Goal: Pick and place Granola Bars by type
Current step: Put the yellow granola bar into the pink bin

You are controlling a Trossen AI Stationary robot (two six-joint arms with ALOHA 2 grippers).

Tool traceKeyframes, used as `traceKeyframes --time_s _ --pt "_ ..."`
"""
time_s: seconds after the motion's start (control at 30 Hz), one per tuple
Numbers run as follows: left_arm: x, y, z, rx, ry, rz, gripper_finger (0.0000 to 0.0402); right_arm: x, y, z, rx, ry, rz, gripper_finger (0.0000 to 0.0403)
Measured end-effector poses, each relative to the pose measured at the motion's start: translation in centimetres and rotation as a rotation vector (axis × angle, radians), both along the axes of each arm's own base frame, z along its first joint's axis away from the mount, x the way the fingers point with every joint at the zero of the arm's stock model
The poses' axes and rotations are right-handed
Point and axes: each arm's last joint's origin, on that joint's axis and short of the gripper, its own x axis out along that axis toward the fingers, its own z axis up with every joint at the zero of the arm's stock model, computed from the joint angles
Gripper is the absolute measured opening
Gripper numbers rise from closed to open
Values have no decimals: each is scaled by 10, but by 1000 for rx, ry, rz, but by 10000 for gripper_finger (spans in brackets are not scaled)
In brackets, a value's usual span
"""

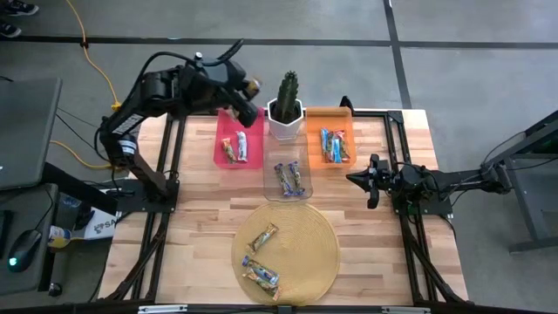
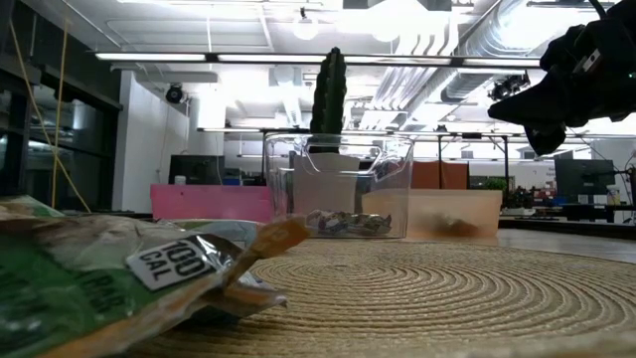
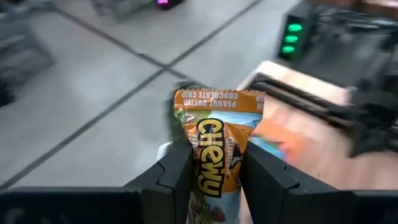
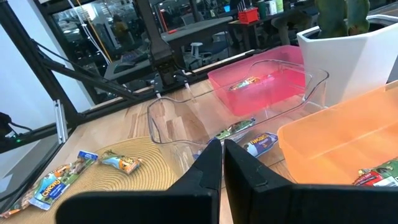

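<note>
L gripper [image 3: 214, 171], raised over the pink bin [image 1: 228, 131] near the table's far edge, is clamped on a brown-yellow Chewy bar [image 3: 217, 134]. R gripper [image 4: 222, 163] sits by the table's right edge w/ fingers pressed together, empty. Other bars: pink bin, orange bin [image 1: 330, 116], clear bin [image 1: 272, 174], plus three on the woven mat [image 1: 314, 244] at the near edge.

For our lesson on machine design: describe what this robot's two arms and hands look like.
Both arms are black, jointed segments with cables along them. The left arm carries a white label near its base. Each hand, left hand and right hand, ends in two flat, dark, angular fingers.
</note>
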Motion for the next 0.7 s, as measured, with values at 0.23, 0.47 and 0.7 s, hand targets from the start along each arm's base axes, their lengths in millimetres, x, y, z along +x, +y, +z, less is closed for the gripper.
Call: traceKeyframes --time_s 0.23,0.47,0.7 --pt "-16 10 0 21 17 202 117 0 0 0 0 0 0 0" --pt "-32 41 -4 -4 50 372 117 0 0 0 1 -1 0 0" --pt "-52 78 -6 -63 46 474 117 0 0 0 -1 0 0 0"
